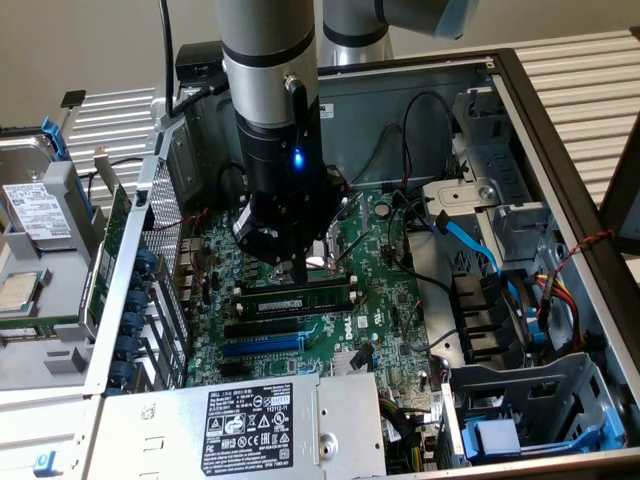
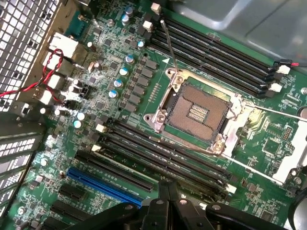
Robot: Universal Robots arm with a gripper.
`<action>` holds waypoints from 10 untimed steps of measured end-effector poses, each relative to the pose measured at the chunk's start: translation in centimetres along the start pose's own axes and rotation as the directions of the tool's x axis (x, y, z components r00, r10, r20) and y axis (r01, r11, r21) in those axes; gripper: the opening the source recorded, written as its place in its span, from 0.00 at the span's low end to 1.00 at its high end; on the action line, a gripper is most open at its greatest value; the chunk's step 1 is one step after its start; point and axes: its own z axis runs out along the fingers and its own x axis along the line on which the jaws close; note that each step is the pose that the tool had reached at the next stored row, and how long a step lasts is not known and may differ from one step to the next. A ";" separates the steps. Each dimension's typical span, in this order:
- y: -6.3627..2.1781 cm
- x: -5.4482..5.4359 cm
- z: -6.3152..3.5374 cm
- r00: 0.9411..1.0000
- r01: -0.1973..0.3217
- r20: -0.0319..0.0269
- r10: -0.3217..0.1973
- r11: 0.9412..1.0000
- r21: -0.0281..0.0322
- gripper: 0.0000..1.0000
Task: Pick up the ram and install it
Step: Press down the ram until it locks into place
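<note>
Currently gripper (image 1: 297,268) fingers pressed together (holding nothing I can see) directly above the ram (image 1: 296,296); uneven pressing could crack it.

Silver arm (image 1: 268,60), black wrist, blue light, seemingly black gripper (image 1: 298,268).

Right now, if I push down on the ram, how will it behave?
The ram is a thin board standing on edge in the motherboard, so it is probably stiff lengthwise but apt to tilt under an off-centre push. Its exposed chips look fragile. The pincer sits right above it.
</note>
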 end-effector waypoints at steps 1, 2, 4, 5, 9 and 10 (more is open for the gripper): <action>0.00 0.0 0.00 1.000 -0.016 0.000 0.016 1.000 0.000 0.10; 0.00 0.0 0.00 0.999 -0.032 0.000 0.032 0.999 0.001 0.10; 0.00 0.0 0.00 0.998 -0.065 0.000 0.065 0.998 0.002 0.10; 0.00 0.0 0.00 0.997 -0.080 0.000 0.080 0.997 0.002 0.10; 0.00 0.0 0.00 0.990 -0.143 0.001 0.143 0.990 0.003 0.10; 0.00 0.0 0.00 0.987 -0.159 0.001 0.159 0.987 0.004 0.10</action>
